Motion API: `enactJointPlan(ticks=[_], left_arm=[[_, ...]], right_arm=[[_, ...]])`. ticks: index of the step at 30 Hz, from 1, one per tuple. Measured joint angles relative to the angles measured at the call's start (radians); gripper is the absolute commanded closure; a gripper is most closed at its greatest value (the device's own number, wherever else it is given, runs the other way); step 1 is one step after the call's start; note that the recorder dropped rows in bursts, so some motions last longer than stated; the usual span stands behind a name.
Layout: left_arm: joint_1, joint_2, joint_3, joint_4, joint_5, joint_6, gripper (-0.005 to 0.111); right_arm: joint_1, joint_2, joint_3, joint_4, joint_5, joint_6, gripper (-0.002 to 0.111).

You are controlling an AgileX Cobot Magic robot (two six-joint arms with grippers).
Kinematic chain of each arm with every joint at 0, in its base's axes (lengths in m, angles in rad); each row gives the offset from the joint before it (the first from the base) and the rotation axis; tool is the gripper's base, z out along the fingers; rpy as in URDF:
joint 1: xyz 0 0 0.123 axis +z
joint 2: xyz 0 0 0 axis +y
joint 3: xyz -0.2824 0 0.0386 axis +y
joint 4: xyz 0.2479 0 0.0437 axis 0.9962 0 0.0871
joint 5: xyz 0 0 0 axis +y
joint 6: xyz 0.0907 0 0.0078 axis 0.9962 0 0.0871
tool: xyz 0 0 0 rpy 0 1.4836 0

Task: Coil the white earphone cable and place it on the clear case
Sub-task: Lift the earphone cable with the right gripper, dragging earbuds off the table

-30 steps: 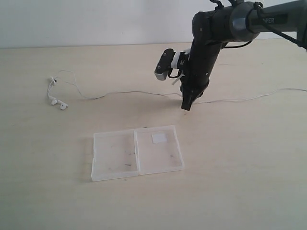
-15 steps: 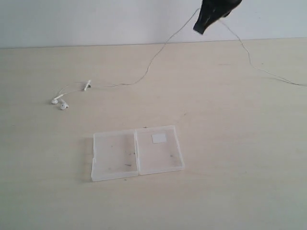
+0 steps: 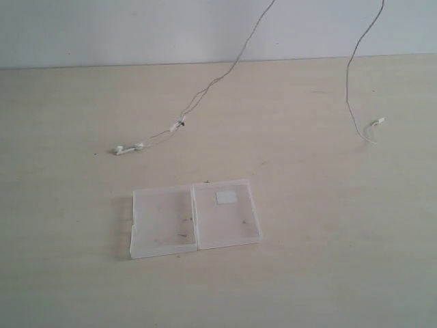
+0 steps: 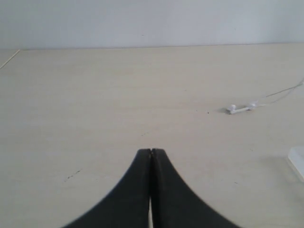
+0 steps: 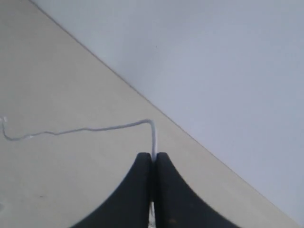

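Observation:
The white earphone cable (image 3: 225, 72) hangs in two strands from above the top edge of the exterior view. One strand runs down to the two earbuds (image 3: 128, 147) lying on the table; the other ends in the plug (image 3: 377, 122) at the right. My right gripper (image 5: 153, 154) is shut on the cable (image 5: 95, 128), which comes out between its tips. The clear case (image 3: 196, 217) lies open and flat in front, its white sticker on the right half. My left gripper (image 4: 151, 150) is shut on nothing, low over the table, with the earbuds (image 4: 241, 108) off to one side.
A pale wooden table (image 3: 328, 260) carries everything, and a white wall (image 3: 102, 31) runs along its far edge. A corner of the case (image 4: 298, 159) shows at the edge of the left wrist view. Neither arm appears in the exterior view.
The right arm has risen out of the exterior view with the cable. The earbuds were dragged right and nearer the case, and the plug end was pulled in from the right.

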Motion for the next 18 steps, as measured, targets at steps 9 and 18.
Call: enactJointPlan(ticks=[9,18], left_arm=[[0.0,0.0,0.0,0.0,0.0,0.0,0.107],[0.0,0.0,0.0,0.0,0.0,0.0,0.107]], right_arm=[[0.0,-0.142,-0.049,0.089,0.021,0.0,0.108],[0.0,-0.142,-0.242,0.356,0.053,0.0,0.108]])
